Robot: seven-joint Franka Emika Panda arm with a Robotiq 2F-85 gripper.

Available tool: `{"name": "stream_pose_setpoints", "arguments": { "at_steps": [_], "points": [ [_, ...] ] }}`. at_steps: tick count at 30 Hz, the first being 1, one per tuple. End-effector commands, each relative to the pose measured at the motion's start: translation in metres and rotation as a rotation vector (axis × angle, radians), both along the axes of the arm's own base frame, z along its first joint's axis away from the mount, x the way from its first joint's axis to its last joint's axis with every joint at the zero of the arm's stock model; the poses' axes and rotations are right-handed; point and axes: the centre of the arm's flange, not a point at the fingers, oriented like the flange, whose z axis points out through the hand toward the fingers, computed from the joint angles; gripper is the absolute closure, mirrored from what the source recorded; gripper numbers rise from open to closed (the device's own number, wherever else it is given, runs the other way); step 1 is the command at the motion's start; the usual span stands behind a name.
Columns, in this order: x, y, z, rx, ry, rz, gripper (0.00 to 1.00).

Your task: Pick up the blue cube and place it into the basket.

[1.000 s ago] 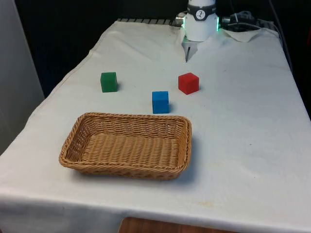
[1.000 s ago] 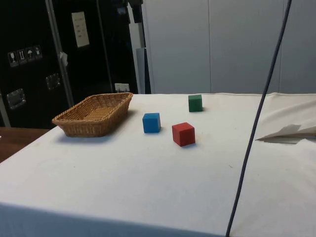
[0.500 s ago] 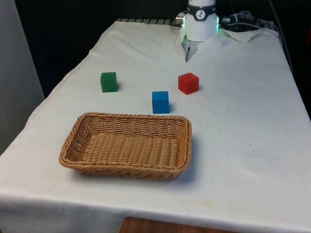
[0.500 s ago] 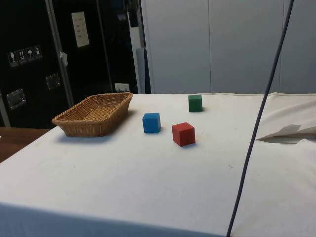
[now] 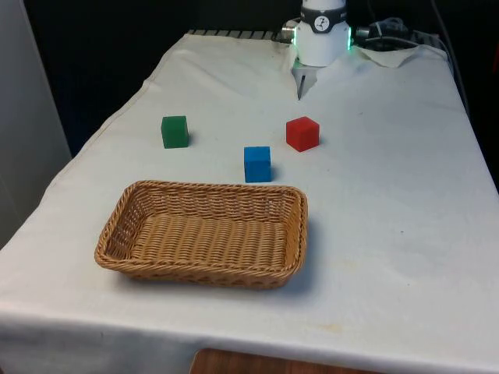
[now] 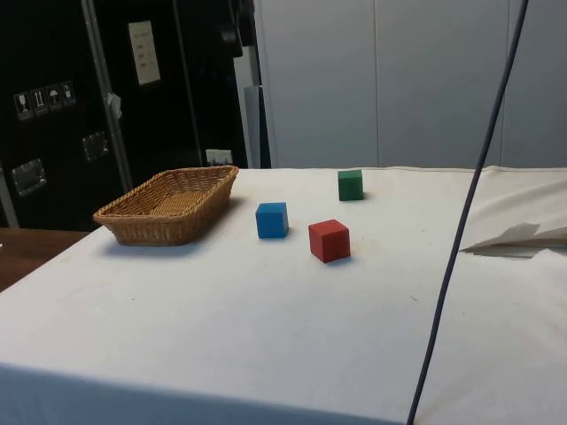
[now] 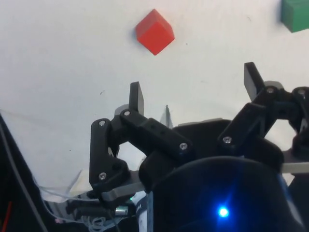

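The blue cube [image 5: 257, 164] [image 6: 272, 220] sits on the white cloth just beyond the far rim of the wicker basket [image 5: 209, 189] [image 6: 168, 205], which holds nothing. My gripper [image 7: 193, 89] hangs high above the table, open, with nothing between its fingers [image 7: 136, 96]. Below it lies bare cloth, with the red cube [image 7: 154, 31] and a corner of the green cube [image 7: 295, 14] farther off. The gripper is well away from the blue cube.
A red cube [image 5: 302, 133] [image 6: 329, 240] stands close to the blue one, toward the robot. A green cube [image 5: 175, 131] [image 6: 350, 184] sits toward the front view's left. A dark cable [image 6: 461, 230] hangs across the side view. The cloth is rumpled [image 6: 523, 237] near the robot's end.
The hanging cable in the side view has swung slightly. The cubes and the basket have not moved.
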Motion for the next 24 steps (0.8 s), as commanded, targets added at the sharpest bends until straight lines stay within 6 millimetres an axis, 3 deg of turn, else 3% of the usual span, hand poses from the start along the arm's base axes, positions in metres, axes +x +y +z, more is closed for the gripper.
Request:
{"name": "stream_pose_setpoints", "arguments": {
  "at_steps": [1, 7, 13, 15, 24],
  "points": [
    [0.001, -0.001, -0.002, -0.011, -0.010, -0.010, 0.00],
    [0.001, -0.002, -0.011, -0.016, -0.002, -0.037, 0.00],
    [0.005, -0.006, -0.039, -0.017, -0.024, -0.077, 0.00],
    [0.004, -0.007, -0.039, -0.015, -0.017, -0.075, 0.00],
    [0.011, 0.002, -0.066, -0.013, -0.029, -0.074, 0.00]
  ]
}}
